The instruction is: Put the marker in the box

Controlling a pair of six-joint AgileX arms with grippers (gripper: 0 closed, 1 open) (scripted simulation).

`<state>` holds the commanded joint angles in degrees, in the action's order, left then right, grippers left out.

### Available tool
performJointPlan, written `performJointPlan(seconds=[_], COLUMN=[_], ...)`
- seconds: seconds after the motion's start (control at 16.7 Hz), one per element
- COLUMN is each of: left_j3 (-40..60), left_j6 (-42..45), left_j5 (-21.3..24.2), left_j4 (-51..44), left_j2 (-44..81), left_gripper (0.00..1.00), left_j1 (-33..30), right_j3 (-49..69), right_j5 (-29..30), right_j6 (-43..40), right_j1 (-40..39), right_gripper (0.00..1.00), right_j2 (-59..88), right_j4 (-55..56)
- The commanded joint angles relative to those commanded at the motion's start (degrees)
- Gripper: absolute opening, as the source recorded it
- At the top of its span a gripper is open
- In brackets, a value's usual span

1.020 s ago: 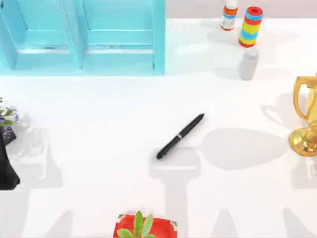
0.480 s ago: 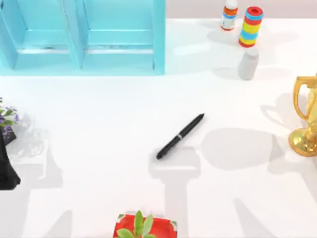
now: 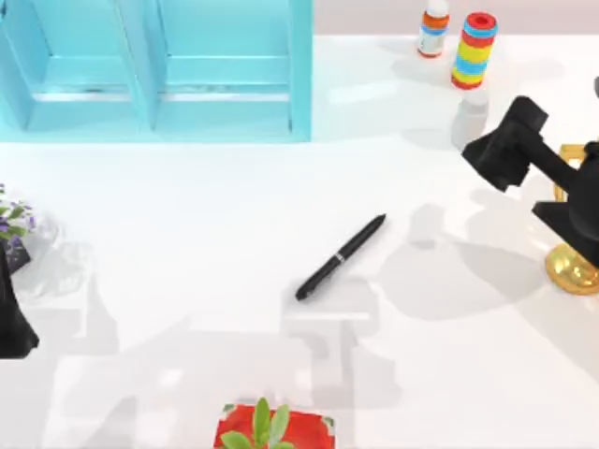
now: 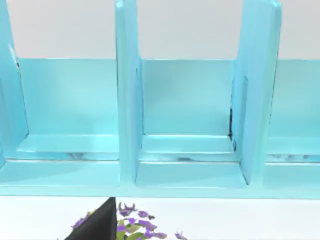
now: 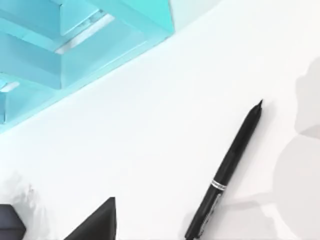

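Lying mid-table: marker [image 3: 341, 257] | right pincer [image 3: 505, 150] well apart | grip state: cannot tell

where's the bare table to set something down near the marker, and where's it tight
Bare patches: the broad strip between the marker and the blue box, and the stretch from the marker toward the left gripper. Tight: the right side, where the right gripper hangs by the grey bottle, ring stack and gold trophy.
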<state>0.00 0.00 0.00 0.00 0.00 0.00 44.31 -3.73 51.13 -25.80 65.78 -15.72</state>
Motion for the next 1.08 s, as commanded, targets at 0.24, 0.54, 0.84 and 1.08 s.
performJointPlan(seconds=[0.24, 0.54, 0.84, 1.08], left_j3=[0.0, 0.0, 0.0, 0.0], left_j6=[0.0, 0.0, 0.0, 0.0], left_j5=[0.0, 0.0, 0.0, 0.0], left_j4=[0.0, 0.0, 0.0, 0.0], left_j2=[0.0, 0.0, 0.0, 0.0], left_gripper=[1.00, 1.00, 1.00, 1.00], left_j1=[0.0, 0.0, 0.0, 0.0], right_j3=[12.9, 23.3, 25.2, 25.3], right_j5=[-1.4, -2.8, -3.1, -3.1], right_j6=[14.3, 24.4, 25.8, 25.9], right_j1=[-4.0, -5.8, -6.0, -5.8], right_gripper=[1.00, 1.00, 1.00, 1.00], right_j2=[21.6, 38.5, 41.3, 42.1], right_j4=[-4.8, -8.9, -9.6, -8.8])
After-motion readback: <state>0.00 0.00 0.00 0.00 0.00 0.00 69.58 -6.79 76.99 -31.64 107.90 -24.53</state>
